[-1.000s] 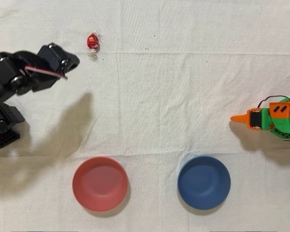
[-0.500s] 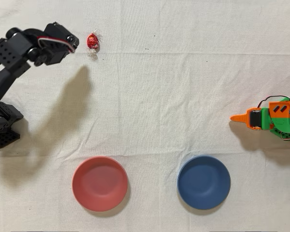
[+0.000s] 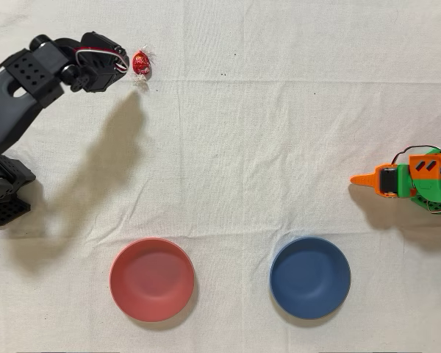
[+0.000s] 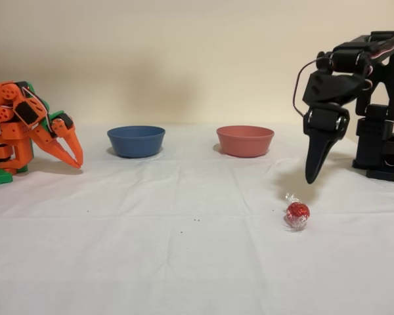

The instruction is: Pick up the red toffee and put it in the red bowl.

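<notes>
Fixed view: gripper (image 4: 312,176) points down, tip above the cloth (image 4: 151,249), not touching the toffee (image 4: 297,212) lying just beside and nearer the camera. Overhead only shows the gripper next to the toffee near the cloth's far-left corner. Jaws look pressed together side-on. Red bowl (image 3: 152,279) empty near the opposite edge.

red toffee (image 4: 297,212): shiny red foil, clear wrapper ends. red bowl (image 3: 152,279): plain matte salmon-red, unmarked. second bowl (image 3: 310,277): plain blue. working arm (image 3: 22,95) and its hand (image 4: 313,176): black, with red and white wires. idle arm (image 4: 26,128): orange on green base. cloth on bench (image 3: 264,147): off-white, plain. wall (image 4: 184,59): beige.
</notes>
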Available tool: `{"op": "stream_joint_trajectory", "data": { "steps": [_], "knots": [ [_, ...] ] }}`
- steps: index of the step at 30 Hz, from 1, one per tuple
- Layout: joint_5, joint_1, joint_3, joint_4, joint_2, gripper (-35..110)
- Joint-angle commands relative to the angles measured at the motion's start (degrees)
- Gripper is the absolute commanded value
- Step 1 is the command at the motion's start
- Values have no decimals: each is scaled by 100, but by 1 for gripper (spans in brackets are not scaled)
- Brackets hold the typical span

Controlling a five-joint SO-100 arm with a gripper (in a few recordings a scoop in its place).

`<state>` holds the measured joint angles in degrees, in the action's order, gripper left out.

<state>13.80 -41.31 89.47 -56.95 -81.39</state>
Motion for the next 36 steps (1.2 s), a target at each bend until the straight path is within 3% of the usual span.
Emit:
{"op": "stream_joint_trajectory", "data": {
  "steps": [1, 12, 36],
  "knots": [
    [-9, -35, -475, 88, 26, 3],
    [9, -70, -949, -26, 580, 28],
    [-237, -62, -642, 466, 1028, 30]
  ]
}}
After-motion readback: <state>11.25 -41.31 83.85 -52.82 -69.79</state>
